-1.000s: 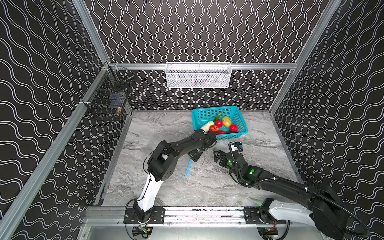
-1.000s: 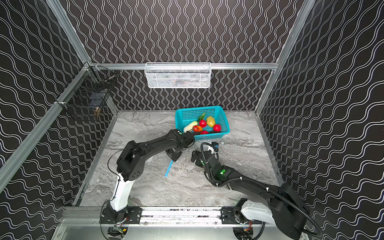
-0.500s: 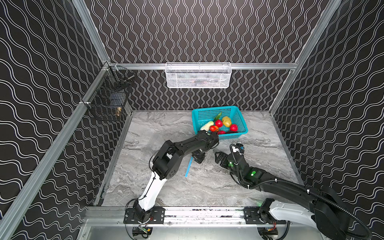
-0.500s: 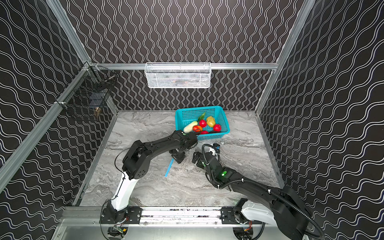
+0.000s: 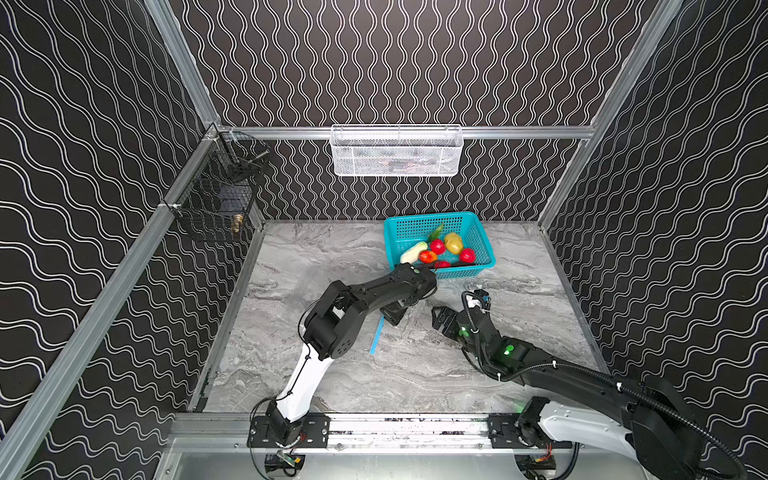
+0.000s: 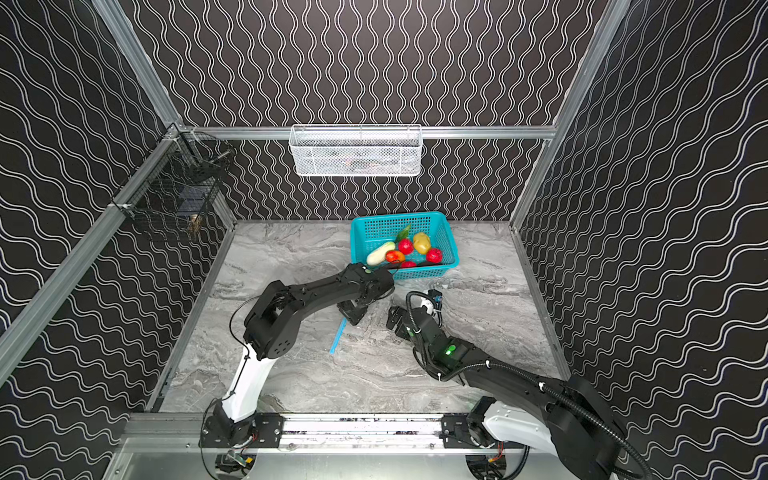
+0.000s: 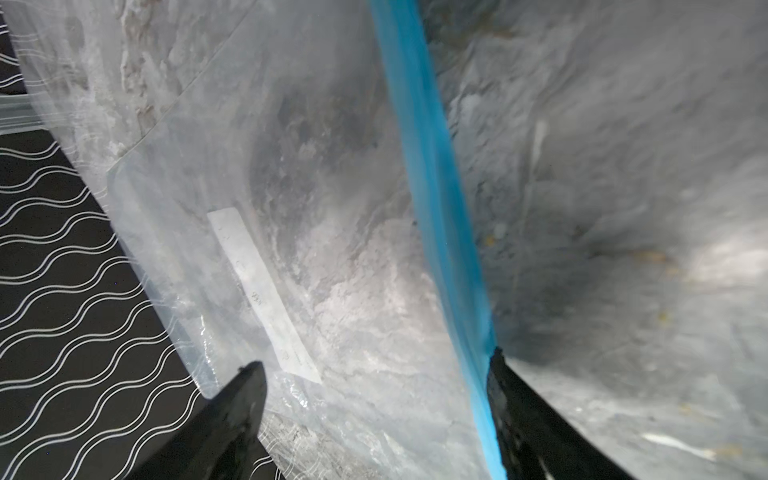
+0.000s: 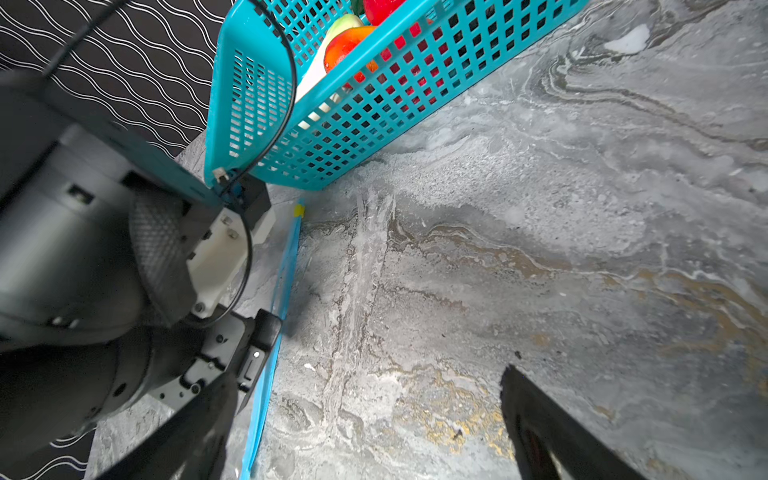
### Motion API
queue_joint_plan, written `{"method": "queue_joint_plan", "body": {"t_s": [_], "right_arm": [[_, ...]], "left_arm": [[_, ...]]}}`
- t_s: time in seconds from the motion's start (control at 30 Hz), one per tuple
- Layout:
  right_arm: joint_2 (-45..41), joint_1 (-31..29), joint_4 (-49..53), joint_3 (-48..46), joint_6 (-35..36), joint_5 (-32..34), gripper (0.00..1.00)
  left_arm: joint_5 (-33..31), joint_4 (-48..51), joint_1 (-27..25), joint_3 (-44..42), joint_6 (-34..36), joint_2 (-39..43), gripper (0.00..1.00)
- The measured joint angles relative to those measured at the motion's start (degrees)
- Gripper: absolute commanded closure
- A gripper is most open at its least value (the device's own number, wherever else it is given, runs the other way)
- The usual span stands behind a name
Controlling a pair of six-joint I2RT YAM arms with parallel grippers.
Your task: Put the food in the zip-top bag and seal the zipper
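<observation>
The clear zip-top bag [image 7: 291,249] lies flat on the marble table. Its light blue zipper [image 5: 377,334] [image 6: 337,336] [image 7: 436,208] runs beside my left gripper, with the yellow slider [image 8: 298,210] at the end nearest the basket. My left gripper [image 5: 395,316] [image 7: 374,365] hangs open low over the bag, one finger [image 7: 519,415] against the blue strip. My right gripper [image 5: 440,318] [image 8: 365,386] is open over bare table just right of the strip, holding nothing. The food [image 5: 440,249] [image 6: 405,249], red, yellow and white-green pieces, sits in the teal basket.
The teal basket [image 5: 478,232] [image 8: 353,104] stands at the back, just behind the left wrist. A white mesh basket [image 5: 397,151] hangs on the back wall and a black wire basket [image 5: 216,199] on the left wall. The left arm's wrist [image 8: 124,270] crowds my right gripper.
My left gripper has dropped a little toward the blue strip and its jaws have widened. The right arm has hardly moved.
</observation>
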State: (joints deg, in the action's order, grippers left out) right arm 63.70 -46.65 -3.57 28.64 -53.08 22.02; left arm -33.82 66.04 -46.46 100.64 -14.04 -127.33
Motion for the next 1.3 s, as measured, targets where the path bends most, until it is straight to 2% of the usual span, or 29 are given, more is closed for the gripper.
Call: {"method": "queue_joint_plan", "body": {"t_s": [0.4,0.57,0.63,0.7,0.8,1.3], "right_arm": [[-1.44,0.0,-1.05,-0.92,0.2,-0.28,0.01],[-2.49,0.0,-1.11,-1.62,0.2,-0.26,0.01],[-2.78,0.0,-1.22,-1.9,0.39,-0.28,0.01],[-2.84,0.0,-1.6,-2.16,1.03,-0.31,0.01],[-3.06,0.0,-1.79,-2.16,1.29,-0.37,0.01],[-3.87,0.0,-3.85,-2.38,3.19,-1.92,0.01]], "left_arm": [[-3.89,-4.26,0.0,-2.89,-0.59,0.7,0.22],[-5.25,-5.66,0.0,-4.39,-0.55,0.7,0.31],[-5.35,-6.34,0.04,-4.7,-0.55,0.7,0.41],[-5.55,-7.34,0.13,-5.49,-0.55,0.79,0.67],[-5.29,-9.03,0.79,-7.74,0.42,1.88,1.0],[-11.34,-10.1,2.29,-7.34,0.0,-1.36,1.0]]}}
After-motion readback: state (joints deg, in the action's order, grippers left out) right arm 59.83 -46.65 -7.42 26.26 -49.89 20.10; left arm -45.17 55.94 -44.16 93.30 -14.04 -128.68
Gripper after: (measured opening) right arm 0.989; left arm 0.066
